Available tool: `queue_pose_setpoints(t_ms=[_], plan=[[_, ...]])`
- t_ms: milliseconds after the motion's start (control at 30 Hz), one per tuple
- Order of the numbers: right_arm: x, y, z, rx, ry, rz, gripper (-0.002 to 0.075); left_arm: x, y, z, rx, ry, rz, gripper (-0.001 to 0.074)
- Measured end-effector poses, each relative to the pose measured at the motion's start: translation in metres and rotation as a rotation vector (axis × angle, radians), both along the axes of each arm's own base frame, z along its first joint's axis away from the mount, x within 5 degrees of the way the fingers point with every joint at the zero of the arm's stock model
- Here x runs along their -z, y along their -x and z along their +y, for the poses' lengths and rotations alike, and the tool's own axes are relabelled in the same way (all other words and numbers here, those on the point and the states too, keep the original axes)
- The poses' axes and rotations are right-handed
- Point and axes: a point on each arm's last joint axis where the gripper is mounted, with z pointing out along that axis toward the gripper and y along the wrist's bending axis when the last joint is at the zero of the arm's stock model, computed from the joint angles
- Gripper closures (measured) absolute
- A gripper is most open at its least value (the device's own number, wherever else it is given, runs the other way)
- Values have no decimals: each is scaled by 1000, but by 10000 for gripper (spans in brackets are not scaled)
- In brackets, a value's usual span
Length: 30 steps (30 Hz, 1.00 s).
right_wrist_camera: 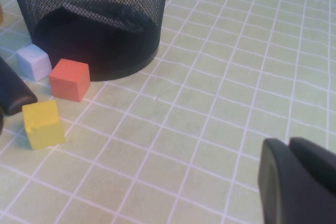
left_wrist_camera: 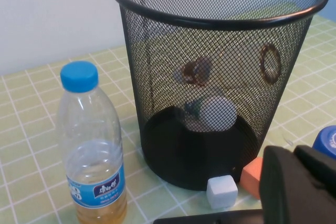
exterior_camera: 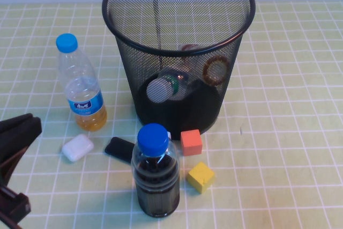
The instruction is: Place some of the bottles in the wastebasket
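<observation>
Inside wastebasket point(exterior_camera: 177, 41): green-labelled bottle point(exterior_camera: 166, 87) (text unreadable); left gripper point(exterior_camera: 16, 138), right gripper point(right_wrist_camera: 299, 182) low.

Left end effector point(exterior_camera: 16, 154) matte black, chunky (right end effector point(right_wrist_camera: 299, 182) likewise).

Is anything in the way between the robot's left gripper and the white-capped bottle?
Yes. The white-capped bottle lies inside the wastebasket, so its mesh wall stands between. The left gripper sits outside at the table's near left; the right gripper is over the table on the wastebasket's right side.
</observation>
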Motion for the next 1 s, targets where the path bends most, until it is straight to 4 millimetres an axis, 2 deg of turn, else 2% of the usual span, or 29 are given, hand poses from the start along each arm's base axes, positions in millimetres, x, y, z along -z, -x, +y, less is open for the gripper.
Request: queue_pose_setpoints(t_ms=[167,267,433,800,1000], plan=[[0,0,0,0,0,0,734,3,-1,2,-14,-43,-30,733],[0,0,0,0,1,0,734,16,3,8,-50,-30,-50,733],[0,0,0,1,1,1,734,53,11,21,-149,43,-121,733],[1,0,0,4,5,5,734,131,33,48,-430,73,-96,733],[1,0,-1,5,6,6,734,160,37,53,-531,41,71,733]])
